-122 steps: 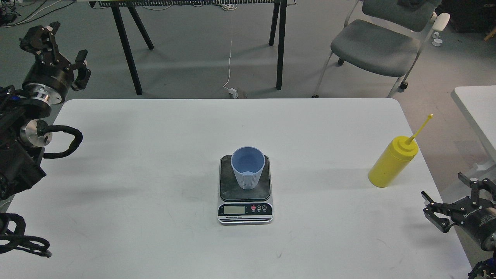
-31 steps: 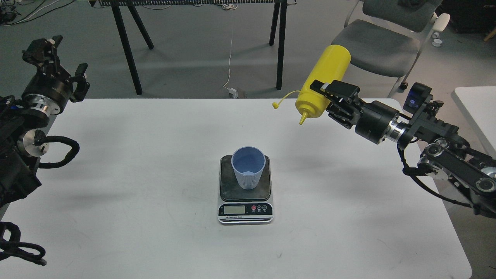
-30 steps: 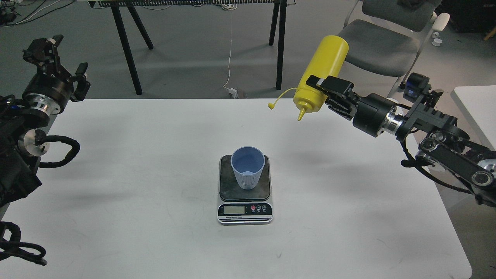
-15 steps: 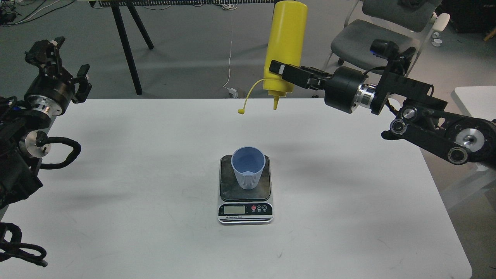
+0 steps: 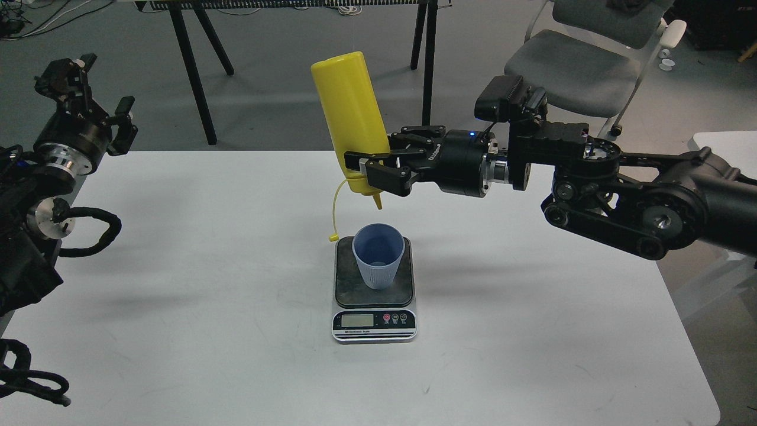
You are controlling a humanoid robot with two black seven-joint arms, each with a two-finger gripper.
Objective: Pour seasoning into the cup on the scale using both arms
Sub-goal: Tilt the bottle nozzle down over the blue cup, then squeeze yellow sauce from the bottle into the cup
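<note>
My right gripper (image 5: pixel 374 168) is shut on the yellow seasoning bottle (image 5: pixel 348 112) near its neck and holds it upside down. The cone nozzle (image 5: pixel 378 203) points down just above the light-blue cup (image 5: pixel 378 255). The tethered cap stick (image 5: pixel 335 213) hangs beside the cup's left rim. The cup stands on the dark platform of the scale (image 5: pixel 374 322) at the table's middle. My left gripper (image 5: pixel 89 83) is open and empty, raised off the table's far left corner.
The white table (image 5: pixel 177 284) bears only the scale. A grey chair (image 5: pixel 573 65) and black table legs (image 5: pixel 195 77) stand on the floor behind. A second white table's corner (image 5: pixel 727 160) is at the right.
My right arm has swung the inverted bottle left and down from above the table's far edge to just over the cup. The left arm has stayed still.
</note>
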